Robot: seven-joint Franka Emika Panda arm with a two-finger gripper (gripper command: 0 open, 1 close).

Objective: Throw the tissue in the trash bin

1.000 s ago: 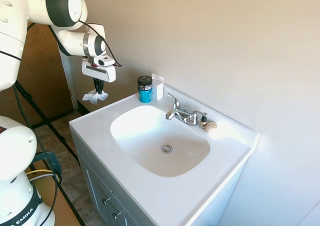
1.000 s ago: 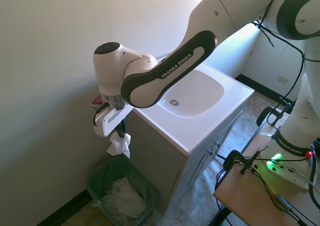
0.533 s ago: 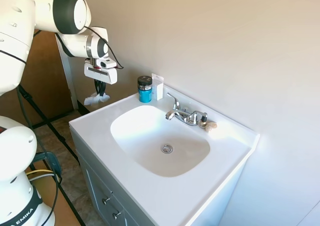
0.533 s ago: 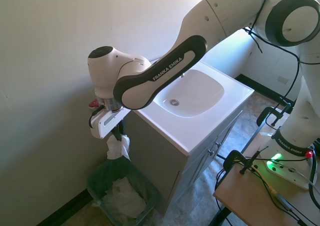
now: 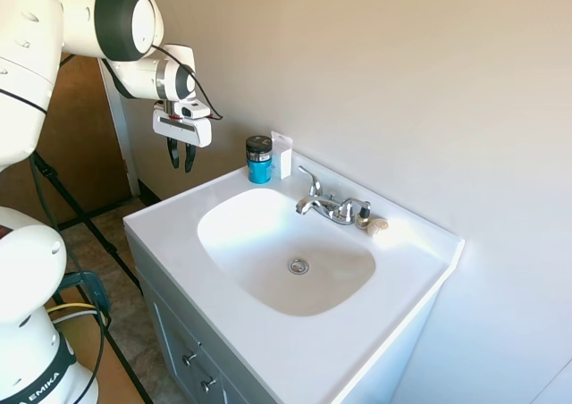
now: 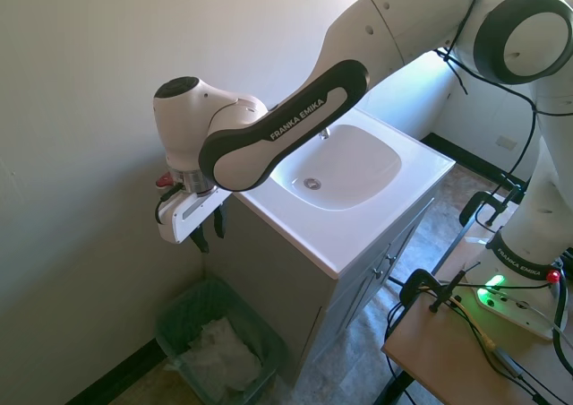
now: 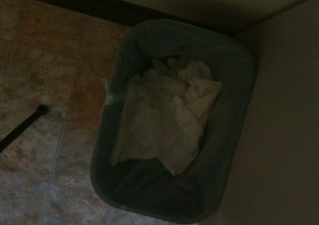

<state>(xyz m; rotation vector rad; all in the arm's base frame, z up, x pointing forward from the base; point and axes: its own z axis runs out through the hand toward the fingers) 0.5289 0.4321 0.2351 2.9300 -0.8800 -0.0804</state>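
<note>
Hand (image 5: 181,160) spread and empty above the bin (image 6: 175,325), beyond the counter's (image 5: 179,234) end edge.
Tissue (image 7: 164,120) lies among white paper inside bin; task appears done.

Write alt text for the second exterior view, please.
The open, empty gripper hangs above a green trash bin holding crumpled white paper, beside a white sink cabinet.
</note>
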